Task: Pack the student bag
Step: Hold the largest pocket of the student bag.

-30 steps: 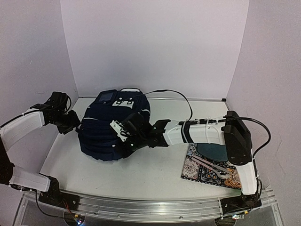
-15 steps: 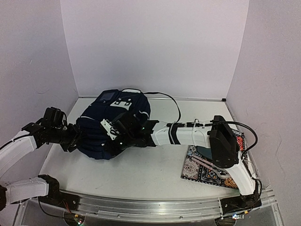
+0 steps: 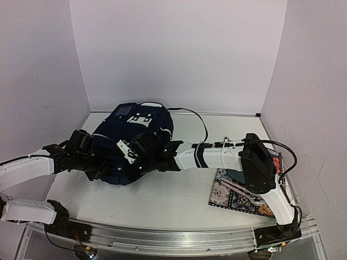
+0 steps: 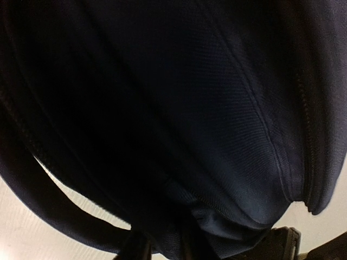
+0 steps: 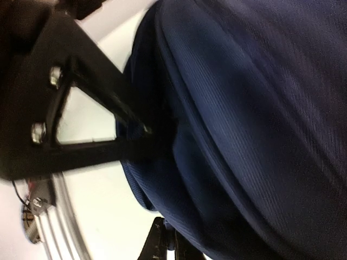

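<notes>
The student bag [image 3: 138, 132], a large navy-blue backpack, lies at the left middle of the table. My left gripper [image 3: 103, 166] is at the bag's near left edge. In the left wrist view navy fabric [image 4: 217, 119] fills the frame, and the gripper [image 4: 162, 246] is shut on a fold of it. My right gripper [image 3: 132, 157] reaches across from the right to the bag's near side. In the right wrist view that gripper [image 5: 172, 246] is shut on the bag's lower hem [image 5: 227, 135]. The bag's opening is hidden.
A patterned mat [image 3: 227, 196] lies at the near right with a teal object [image 3: 246, 174] and metal tongs [image 3: 241, 189] on it. A black cable [image 3: 192, 111] loops behind the bag. White walls stand to the left, back and right.
My left arm swung in from the left wall to the bag and shut on its fabric. The right gripper shifted slightly to the left.
</notes>
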`<action>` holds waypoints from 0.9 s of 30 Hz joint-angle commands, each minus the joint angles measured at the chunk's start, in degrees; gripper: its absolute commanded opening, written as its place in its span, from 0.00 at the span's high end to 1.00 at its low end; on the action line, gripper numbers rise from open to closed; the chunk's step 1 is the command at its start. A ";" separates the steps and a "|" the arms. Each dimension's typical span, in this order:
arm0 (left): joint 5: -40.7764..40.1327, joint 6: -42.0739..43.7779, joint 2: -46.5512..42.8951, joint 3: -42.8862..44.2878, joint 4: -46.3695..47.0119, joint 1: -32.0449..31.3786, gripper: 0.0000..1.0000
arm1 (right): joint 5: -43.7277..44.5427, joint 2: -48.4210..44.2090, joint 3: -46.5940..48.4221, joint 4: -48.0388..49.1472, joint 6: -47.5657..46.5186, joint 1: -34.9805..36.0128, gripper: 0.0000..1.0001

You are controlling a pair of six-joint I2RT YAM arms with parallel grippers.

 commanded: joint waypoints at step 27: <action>-20.42 16.86 -6.04 13.52 -22.88 0.17 1.00 | 17.61 -34.27 -41.58 -1.77 -3.96 -26.84 1.00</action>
